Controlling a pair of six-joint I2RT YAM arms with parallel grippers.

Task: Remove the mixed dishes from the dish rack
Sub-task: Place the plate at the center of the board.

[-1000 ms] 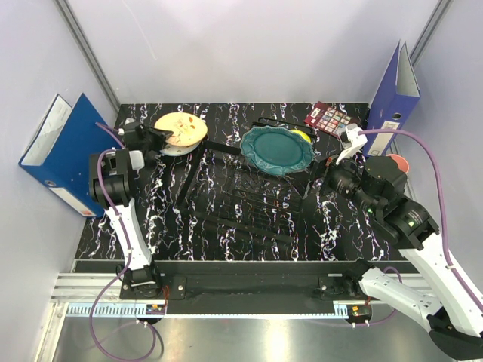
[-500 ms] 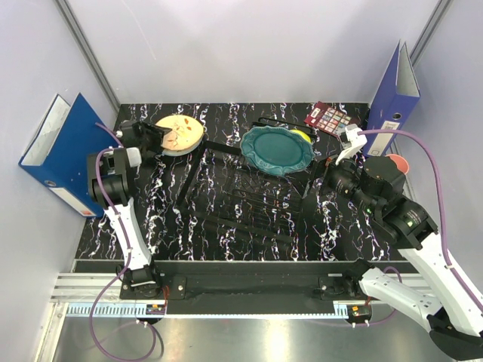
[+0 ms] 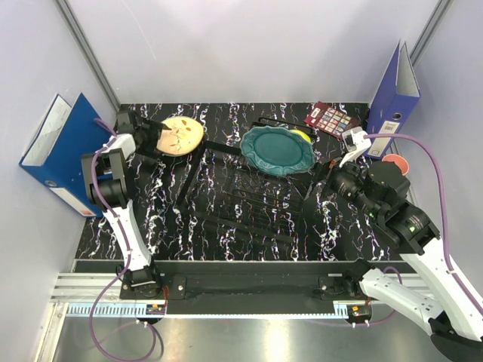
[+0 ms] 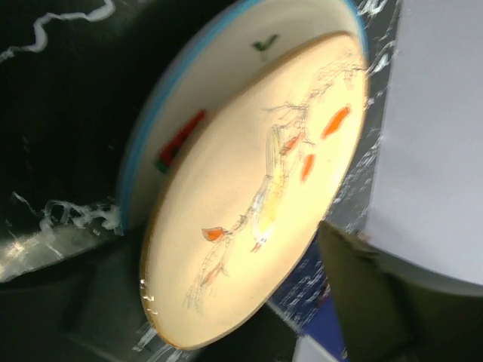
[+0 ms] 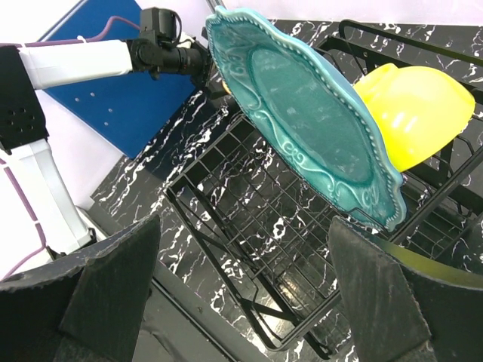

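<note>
The cream floral plate [image 3: 182, 136] [image 4: 256, 204] lies at the back left, on a white plate with red marks [image 4: 172, 143]. My left gripper [image 3: 146, 133] [image 4: 234, 320] is open at its left edge, with the rim between the spread fingers [image 4: 373, 298] and a gap on the right side. The black wire dish rack [image 3: 241, 197] [image 5: 249, 219] holds the teal scalloped plate [image 3: 278, 149] [image 5: 302, 113], upright and tilted, and behind it the yellow-green bowl [image 3: 303, 136] [image 5: 415, 109]. My right gripper [image 3: 323, 179] [image 5: 241, 302] hangs open over the rack's right side, holding nothing.
Blue ring binders stand at the left wall [image 3: 59, 154] and the back right corner [image 3: 398, 84]. A dark red patterned object [image 3: 328, 117] lies at the back right. The pink cup [image 3: 395, 160] shows partly behind the right arm.
My left gripper has opened and let go of the cream floral plate. The plate now rests lower on the white plate. The right arm has barely moved.
</note>
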